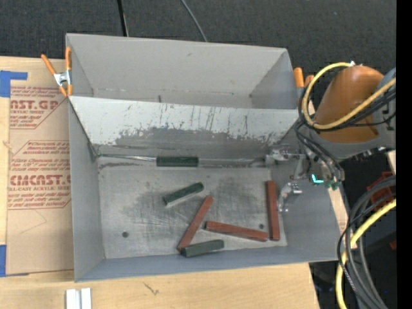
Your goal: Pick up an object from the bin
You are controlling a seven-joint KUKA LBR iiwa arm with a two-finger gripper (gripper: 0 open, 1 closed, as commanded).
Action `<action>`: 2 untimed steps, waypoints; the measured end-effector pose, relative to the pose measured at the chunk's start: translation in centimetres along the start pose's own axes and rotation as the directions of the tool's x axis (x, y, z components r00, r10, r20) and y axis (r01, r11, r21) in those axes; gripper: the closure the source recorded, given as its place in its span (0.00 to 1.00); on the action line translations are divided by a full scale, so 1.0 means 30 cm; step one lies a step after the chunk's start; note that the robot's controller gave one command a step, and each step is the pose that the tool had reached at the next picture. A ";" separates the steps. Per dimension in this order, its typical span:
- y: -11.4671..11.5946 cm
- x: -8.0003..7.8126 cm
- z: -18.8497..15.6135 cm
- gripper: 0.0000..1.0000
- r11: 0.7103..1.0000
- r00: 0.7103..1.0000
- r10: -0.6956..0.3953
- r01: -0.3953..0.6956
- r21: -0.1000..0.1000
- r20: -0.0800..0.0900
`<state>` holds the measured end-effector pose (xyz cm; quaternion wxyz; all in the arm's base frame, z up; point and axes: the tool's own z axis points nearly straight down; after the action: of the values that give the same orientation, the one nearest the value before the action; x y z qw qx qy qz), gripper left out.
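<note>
The red-brown bar nearest my gripper lies flat on the bin floor beside the right wall, running from near to far. My gripper hangs just to the right of that bar's far end, close against the right wall. I cannot tell whether it touches the bar, nor whether it is open or closed.

At the bar's near end a second red-brown bar lies crosswise. Its right tip meets or almost meets the first, so the two form a corner. Left of that, a third red-brown bar slants from near-left to far-right. Its near end is just beside a dark green stick that lies close to the near wall. A middle green stick lies apart toward the centre of the floor, and a far green stick sits along the foot of the far wall.

The floor of the bin is bare on the left, and also between the middle green stick and the right-hand bar. The right wall crowds that bar on one side, while its left side is open.
</note>
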<state>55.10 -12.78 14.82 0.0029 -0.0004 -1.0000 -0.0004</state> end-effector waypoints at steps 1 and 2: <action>0.001 -0.007 -0.013 0.00 1.000 1.000 -0.001 0.001 0.001 0.007; -0.008 0.003 0.105 0.00 0.982 0.982 -0.187 0.187 0.006 0.016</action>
<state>54.99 -13.01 11.67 -0.0054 0.0936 -0.9956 0.0015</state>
